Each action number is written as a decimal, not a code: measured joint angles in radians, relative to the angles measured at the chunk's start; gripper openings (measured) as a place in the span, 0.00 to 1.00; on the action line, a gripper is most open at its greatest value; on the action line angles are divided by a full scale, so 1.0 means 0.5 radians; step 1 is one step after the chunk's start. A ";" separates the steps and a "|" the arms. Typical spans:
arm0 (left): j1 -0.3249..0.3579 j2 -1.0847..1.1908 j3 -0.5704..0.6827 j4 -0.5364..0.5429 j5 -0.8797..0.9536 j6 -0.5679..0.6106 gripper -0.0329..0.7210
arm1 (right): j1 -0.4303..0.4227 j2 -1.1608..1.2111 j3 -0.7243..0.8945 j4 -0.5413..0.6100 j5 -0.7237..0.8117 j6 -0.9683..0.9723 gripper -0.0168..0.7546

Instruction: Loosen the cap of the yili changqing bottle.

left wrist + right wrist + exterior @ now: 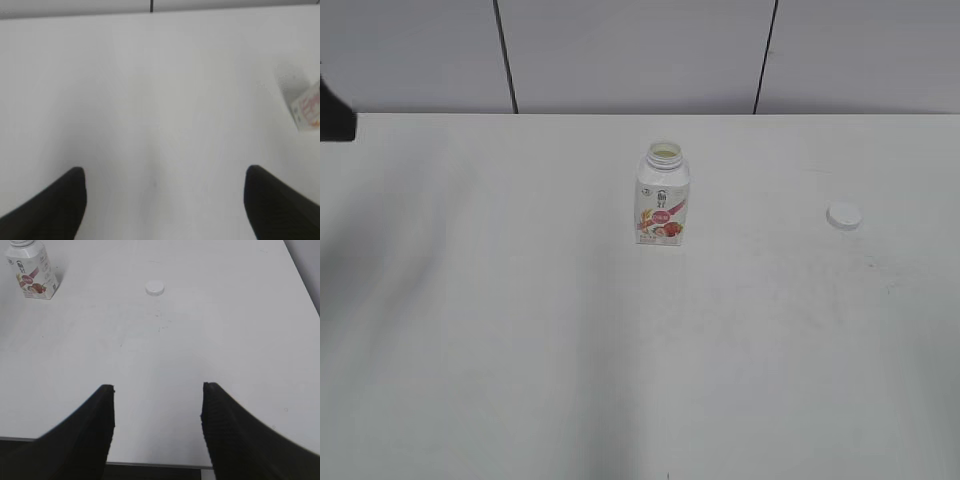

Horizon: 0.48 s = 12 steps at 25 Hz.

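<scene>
White and bare of clutter, the desk ran back to a pale panelled wall. Over its left part the left gripper hung with jaws spread wide, holding nothing. Near the middle the yili changqing bottle stood upright, neck uncovered. Well apart to its right the cap lay flat. The right gripper hovered at the near edge, likewise spread and empty.

The white table carries two things, well apart. The yili changqing bottle stands upright near the middle with its neck open, and the cap lies flat to its right.
</scene>
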 joint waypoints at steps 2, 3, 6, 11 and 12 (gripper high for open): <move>0.020 -0.094 -0.008 0.005 0.278 0.012 0.82 | 0.000 0.000 0.000 0.000 0.000 0.000 0.60; 0.022 -0.133 -0.008 0.023 0.425 0.017 0.82 | 0.000 0.000 0.000 0.000 0.000 0.000 0.60; 0.024 -0.314 0.002 0.071 0.751 0.017 0.82 | 0.000 0.000 0.000 0.000 0.000 0.000 0.60; 0.027 -0.923 0.073 0.083 0.958 0.016 0.82 | 0.000 0.000 0.000 0.000 0.000 0.000 0.60; 0.027 -1.041 0.088 0.083 1.017 0.008 0.82 | 0.000 0.000 0.000 0.000 0.000 0.000 0.60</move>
